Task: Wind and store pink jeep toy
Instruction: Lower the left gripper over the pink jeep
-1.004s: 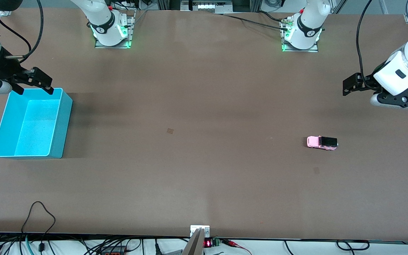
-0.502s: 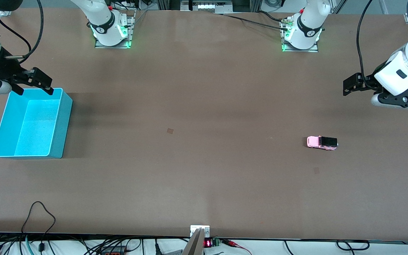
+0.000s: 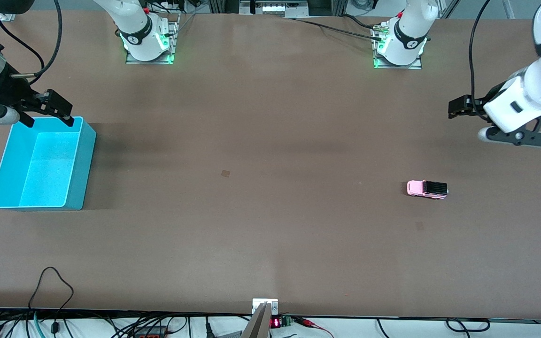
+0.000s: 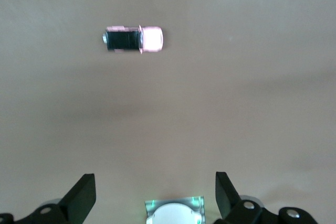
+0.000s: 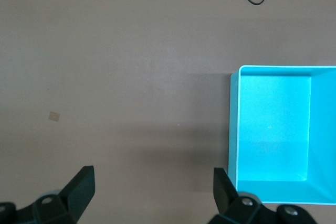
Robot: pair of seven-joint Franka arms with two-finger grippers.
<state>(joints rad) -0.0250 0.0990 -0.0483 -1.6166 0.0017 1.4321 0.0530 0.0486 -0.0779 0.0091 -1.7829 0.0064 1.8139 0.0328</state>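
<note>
Fingers [image 4: 83,196] of the left gripper [image 3: 456,109] spread wide with nothing between them, hovering over bare worktop [image 3: 270,244] at about one o'clock from the pink jeep toy [image 3: 427,189] as the front view shows it. Fingers [image 5: 81,188] of the right gripper [image 3: 49,121] equally wide and empty, hanging over the twelve o'clock rim of the turquoise bin [image 3: 81,162]; waiting there, by the look of it.

Jeep on its wheels near three to four o'clock of the worktop's middle, toward the left arm's end, pink hood pointing toward the right arm's end. Well apart from the bin, which sits at nine o'clock, toward the right arm's end, with nothing in it.

Step in hand, judged from this: the approach only. Not yet touched, not yet wound, not yet stored.

Next move likely for the left gripper:
- shift over the jeep and come down
- set the fingers across its narrow sides, not its length
- close gently, so as not to nudge a small wheeled toy that would probably roll
- winding then probably by dragging it backward on its wheels

Count:
- one pink jeep toy
- one turquoise bin
- two grippers
- two small square marks on the worktop, one [image 3: 225,173] near the middle, one [image 3: 419,226] at six o'clock from the jeep
</note>
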